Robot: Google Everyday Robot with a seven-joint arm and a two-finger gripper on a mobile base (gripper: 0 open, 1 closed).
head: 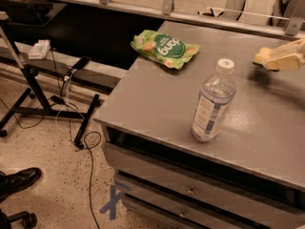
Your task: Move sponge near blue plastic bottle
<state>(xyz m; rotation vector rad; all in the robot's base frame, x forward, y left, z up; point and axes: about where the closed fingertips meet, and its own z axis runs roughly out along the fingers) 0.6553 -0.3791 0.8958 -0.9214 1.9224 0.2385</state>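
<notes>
The blue plastic bottle (213, 102), clear with a white cap and a pale label, stands upright near the front middle of the grey table (157, 99). The pale yellow sponge (265, 57) hangs just above the table at the far right, casting a shadow below it. My gripper (279, 58) enters from the right edge and is shut on the sponge. The sponge is to the right of the bottle and farther back, well apart from it.
A green snack bag (165, 48) lies at the table's back left. A metal rail (190, 18) runs behind the table. Drawers (190, 190) sit below the table's front. On the floor at left are a black stand (43, 109), cables and a shoe (16, 180).
</notes>
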